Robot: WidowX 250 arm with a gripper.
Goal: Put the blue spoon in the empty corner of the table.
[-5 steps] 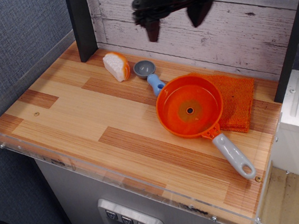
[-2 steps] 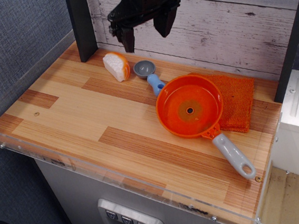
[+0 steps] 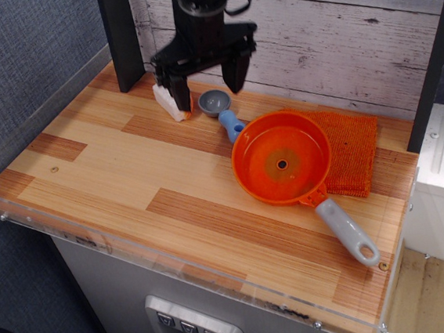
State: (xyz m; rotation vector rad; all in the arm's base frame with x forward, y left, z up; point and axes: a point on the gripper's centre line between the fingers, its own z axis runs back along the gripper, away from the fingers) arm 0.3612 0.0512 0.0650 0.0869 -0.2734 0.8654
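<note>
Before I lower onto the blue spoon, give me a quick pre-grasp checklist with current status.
1. Gripper open, empty: ok.
2. Gripper centred over blue spoon: ok roughly; depth cannot tell.
3. Left finger clear of the orange-white toy: not ok, it overlaps the toy in this view.
4. Spoon handle free of the orange pan: cannot tell, its end sits at the rim.
5. Empty corner free: ok.

I read the counter [image 3: 128, 175] as striped wood with a slight sheen, edged in clear glossy acrylic. Blue spoon [image 3: 222, 111] and orange pan [image 3: 282, 157] look like smooth plastic, the pan glossier; the orange cloth [image 3: 354, 150] under it is rough-woven. End effector [image 3: 206, 77] is matt black; back wall [image 3: 335, 37] is weathered whitewashed planks.
</note>
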